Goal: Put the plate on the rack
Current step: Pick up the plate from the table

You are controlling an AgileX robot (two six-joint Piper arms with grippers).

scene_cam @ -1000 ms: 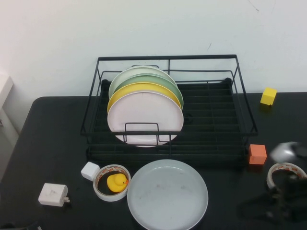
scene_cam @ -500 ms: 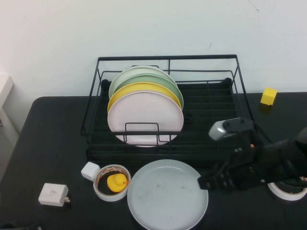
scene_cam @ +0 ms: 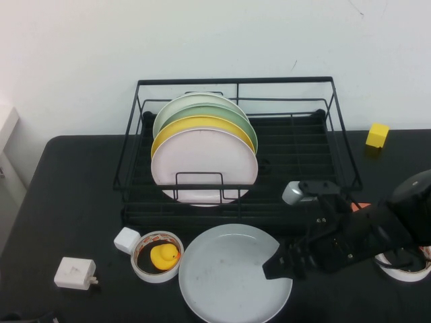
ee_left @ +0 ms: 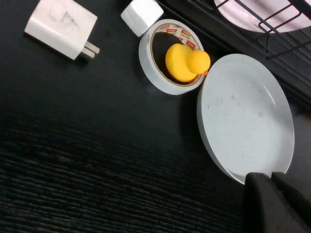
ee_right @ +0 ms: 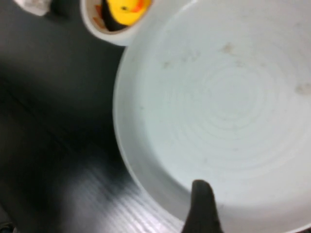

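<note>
- In the high view, the rack (scene_cam: 236, 151) is seen at 12 o'clock on the black table (scene_cam: 67, 202), with a pink plate (scene_cam: 204, 167), a yellow plate (scene_cam: 202, 125) and two green ones standing in its left half.
- The plate (scene_cam: 229, 274) is seen lying flat on the table at 6 o'clock from the rack, just outside it.
- The right gripper (scene_cam: 277, 266) is shown over the plate's 3 o'clock rim; whether its fingers are spread or pressed together cannot be told.
- Only one dark fingertip (ee_right: 201, 204) over the plate's (ee_right: 228, 111) rim is shown in the right wrist view.
- The left gripper appears in its own wrist view; the left wrist view shows the plate (ee_left: 243, 121), a tape roll (ee_left: 155, 68) holding a toy duck (ee_left: 185, 61), a white cube (ee_left: 141, 15) and a charger (ee_left: 60, 26).
- A white wall (scene_cam: 215, 40) is seen behind the table.
</note>
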